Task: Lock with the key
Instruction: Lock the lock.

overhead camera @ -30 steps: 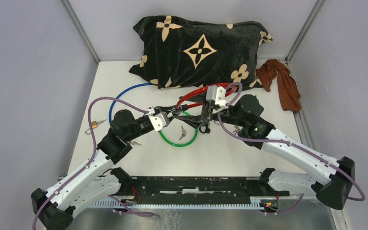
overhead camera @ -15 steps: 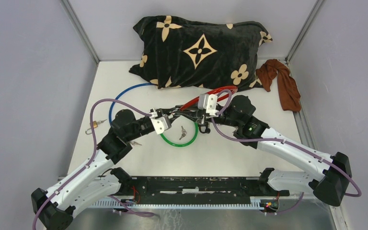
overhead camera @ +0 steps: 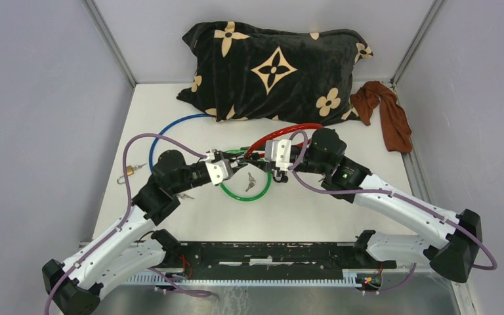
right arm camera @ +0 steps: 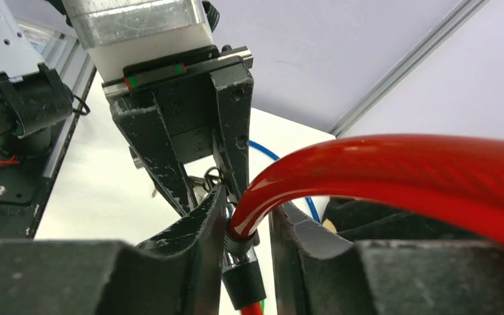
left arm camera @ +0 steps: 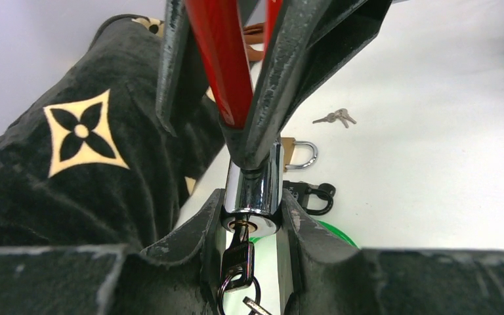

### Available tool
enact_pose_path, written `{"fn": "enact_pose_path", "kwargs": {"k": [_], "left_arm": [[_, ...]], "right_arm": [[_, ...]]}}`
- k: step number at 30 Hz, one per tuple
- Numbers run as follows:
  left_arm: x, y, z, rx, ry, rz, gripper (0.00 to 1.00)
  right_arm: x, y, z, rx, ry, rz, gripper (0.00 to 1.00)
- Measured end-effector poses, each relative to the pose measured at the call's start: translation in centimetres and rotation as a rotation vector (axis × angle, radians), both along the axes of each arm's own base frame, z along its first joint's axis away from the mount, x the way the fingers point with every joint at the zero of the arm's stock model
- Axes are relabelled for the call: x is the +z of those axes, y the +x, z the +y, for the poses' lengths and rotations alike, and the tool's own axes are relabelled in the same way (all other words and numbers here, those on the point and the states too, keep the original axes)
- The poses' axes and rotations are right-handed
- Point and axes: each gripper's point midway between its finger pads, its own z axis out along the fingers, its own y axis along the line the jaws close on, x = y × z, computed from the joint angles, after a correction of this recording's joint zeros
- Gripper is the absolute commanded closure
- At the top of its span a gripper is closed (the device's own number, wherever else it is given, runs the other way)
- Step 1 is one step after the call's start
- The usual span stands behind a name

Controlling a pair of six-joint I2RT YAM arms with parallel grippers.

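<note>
Right now we see both arms meeting over the middle of the bench [overhead camera: 315, 210], in front of the black pillow [overhead camera: 275, 65]. The left tool [left arm camera: 252, 213] is closed to a narrow gap on the chrome lock [left arm camera: 252, 187] at the end of the red cable [left arm camera: 220, 59], with one finger pressed against each side of the barrel. The key [left arm camera: 238, 256] sits in the keyhole on the lock's near face, its ring dangling between the fingers. The right tool [right arm camera: 246, 213] faces the same spot from the opposite side. Its fingers stand only a little apart, straddling the red cable just where it enters the lock, but we cannot tell whether they squeeze it or merely flank it. On the bench lie a green cable [overhead camera: 243, 195] looped around some loose keys [overhead camera: 250, 182], a blue cable [overhead camera: 170, 125] further left, and a small brass padlock [overhead camera: 129, 172] near the left edge. A brown cloth [overhead camera: 387, 111] lies at the far right.
</note>
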Motion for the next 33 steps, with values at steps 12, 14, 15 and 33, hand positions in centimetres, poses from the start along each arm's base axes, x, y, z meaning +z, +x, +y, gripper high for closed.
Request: {"fn": "enact_pose_path", "kwargs": {"k": [12,14,15,33], "left_arm": [[0.3,-1.5,0.1,-0.060,0.019,-0.029,0.98],[0.4,-1.5,0.1,-0.061,0.018,-0.031,0.98],[0.4,-1.5,0.1,-0.063,0.018,-0.031,0.98],[-0.2,-2.2,-0.1,-0.109,0.036,-0.025,0.98]], "right_arm": [[-4.9,-0.1,-1.6,-0.031,-0.222,0.047,0.36],[-5.5,-0.1,-1.7,-0.032,-0.244,0.056,0.39],[-5.7,-0.1,-1.8,-0.032,-0.252,0.061,0.40],[-6.6,0.4,-1.4,-0.016,-0.285,0.053,1.00]]}}
